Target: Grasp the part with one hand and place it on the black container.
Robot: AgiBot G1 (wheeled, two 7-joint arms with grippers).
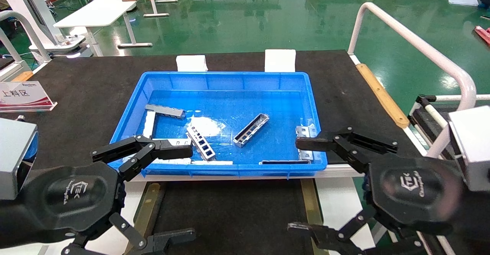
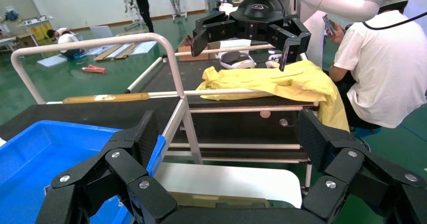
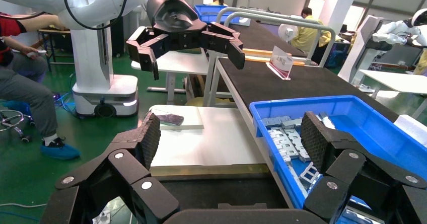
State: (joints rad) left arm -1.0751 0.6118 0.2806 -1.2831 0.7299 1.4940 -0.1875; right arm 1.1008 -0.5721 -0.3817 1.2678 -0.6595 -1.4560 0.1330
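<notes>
Left gripper: spread, empty, at the blue bin's near-left corner. Part: in the bin, ahead and right of it, long axis diagonal. Right gripper: spread, empty; part ahead-left, seemingly nearer this one.

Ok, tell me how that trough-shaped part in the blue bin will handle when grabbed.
The part looks like formed metal, so probably stiff. Its shiny walls may slip between gripper pads. It lies flat, open side up, on the bin floor, so it should slide rather than roll if nudged.
</notes>
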